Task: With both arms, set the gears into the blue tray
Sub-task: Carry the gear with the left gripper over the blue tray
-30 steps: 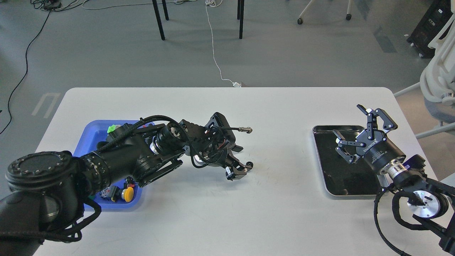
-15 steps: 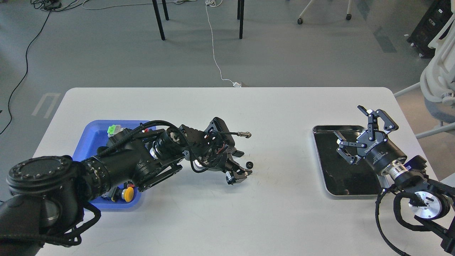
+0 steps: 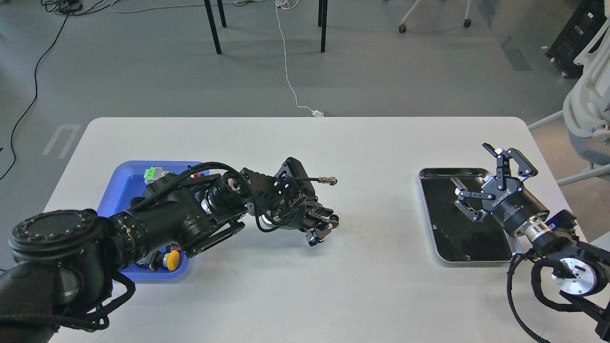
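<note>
The left gripper (image 3: 324, 227) is seen low on the bench; whether a gear is held cannot be told. The blue tray (image 3: 125, 183) lies to its left. The right gripper (image 3: 483, 183) hangs wide open.

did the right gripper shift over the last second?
Yes, slightly. The right gripper slid right and toward the robot, judged against the silver metal tray with black bottom; fingers spread open above the tray's far right corner.

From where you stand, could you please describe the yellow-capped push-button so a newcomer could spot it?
Start at the blue tray on the table's left side. At its near edge, just under the left arm, lies the yellow-capped push-button. It is the only round yellow piece; the piece at the far edge is green.
</note>
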Robot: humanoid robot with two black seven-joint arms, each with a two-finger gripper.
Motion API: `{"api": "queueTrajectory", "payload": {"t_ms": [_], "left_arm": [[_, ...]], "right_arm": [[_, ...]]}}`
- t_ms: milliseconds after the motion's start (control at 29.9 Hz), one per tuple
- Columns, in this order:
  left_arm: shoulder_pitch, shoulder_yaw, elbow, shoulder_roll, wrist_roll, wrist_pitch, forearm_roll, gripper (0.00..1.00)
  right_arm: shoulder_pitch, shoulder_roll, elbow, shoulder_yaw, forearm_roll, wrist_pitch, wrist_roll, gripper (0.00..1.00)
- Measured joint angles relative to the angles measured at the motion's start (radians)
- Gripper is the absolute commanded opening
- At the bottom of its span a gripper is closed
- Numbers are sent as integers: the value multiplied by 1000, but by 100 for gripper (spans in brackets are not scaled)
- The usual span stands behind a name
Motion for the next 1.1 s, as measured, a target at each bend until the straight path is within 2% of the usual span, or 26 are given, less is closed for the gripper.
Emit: {"api": "queueTrajectory", "payload": {"t_ms": [167, 468, 702, 836, 1103], "left_arm": [[0, 0, 0, 0, 0, 4, 0, 19], [-11, -6, -12, 0, 1, 4, 1, 18], [-66, -10, -142, 22, 0, -11, -101, 19], [-107, -11, -255, 151, 0, -42, -184, 19], [-120, -12, -413, 530, 0, -58, -317, 20]], "right_arm": [[0, 0, 0, -1, -3, 0, 0, 98], [0, 0, 0, -1, -4, 0, 0, 98], [0, 0, 0, 0, -5, 0, 0, 98], [0, 0, 0, 0, -5, 0, 0, 98], [0, 0, 3, 0, -8, 0, 0, 98]]}}
